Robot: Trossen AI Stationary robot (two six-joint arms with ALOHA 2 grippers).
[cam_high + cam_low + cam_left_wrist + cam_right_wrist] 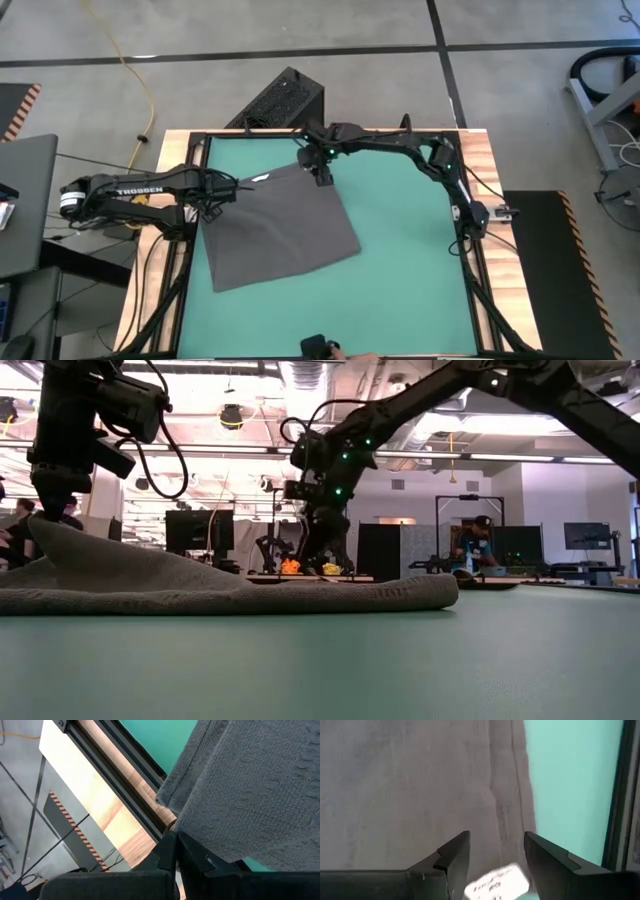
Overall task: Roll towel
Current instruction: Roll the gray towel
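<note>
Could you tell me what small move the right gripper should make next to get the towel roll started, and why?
Probably lower the right gripper and close it on the towel's far edge. Its fingers are open, straddling the hem by the white label, gripping nothing yet. The left gripper is already shut on the left corner, lifted off the green mat. With both far corners held, the edge could be folded over to begin rolling.

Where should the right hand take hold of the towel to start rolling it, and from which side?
Probably at the far hemmed corner of the towel, by the white label tag. The right hand hangs open right above that edge, so come straight down and pinch the hem, which lies flat on the green mat. The left hand already grips the neighbouring corner, raised.
</note>
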